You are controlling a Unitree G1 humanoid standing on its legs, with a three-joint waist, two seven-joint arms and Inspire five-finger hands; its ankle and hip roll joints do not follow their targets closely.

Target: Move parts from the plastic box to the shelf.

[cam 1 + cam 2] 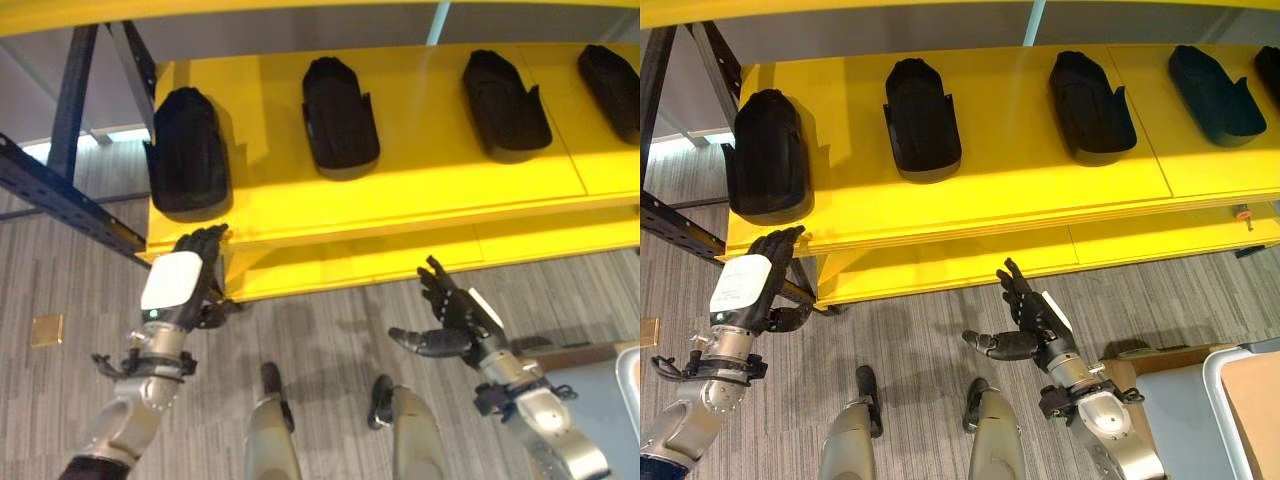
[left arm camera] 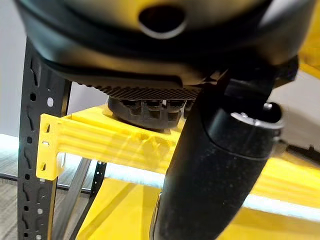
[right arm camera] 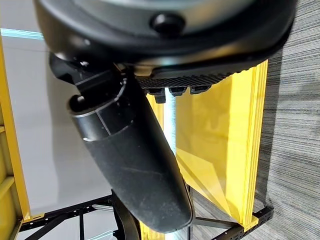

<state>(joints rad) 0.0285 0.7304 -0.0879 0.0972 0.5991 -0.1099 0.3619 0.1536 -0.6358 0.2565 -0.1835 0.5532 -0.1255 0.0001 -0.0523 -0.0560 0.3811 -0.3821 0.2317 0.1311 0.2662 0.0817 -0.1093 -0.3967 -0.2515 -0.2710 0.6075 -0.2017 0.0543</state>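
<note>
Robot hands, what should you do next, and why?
Probably turn back toward the plastic box for another part. Both the left hand and right hand are open and hold nothing, and black parts already lie on the yellow shelf.

Grey wood-grain plank floor (image 1: 330, 330) runs under everything, with a small tan square tile (image 1: 46, 329) set in it at the left. Dark blue steel frame (image 1: 70, 100) with a slanted upright and a horizontal beam stands at the left, pale grey wall (image 1: 300, 30) behind. Bright patch of light (image 1: 60, 148) falls on the floor by the frame; a brown cardboard edge (image 1: 1160, 355) sits at the lower right.
</note>
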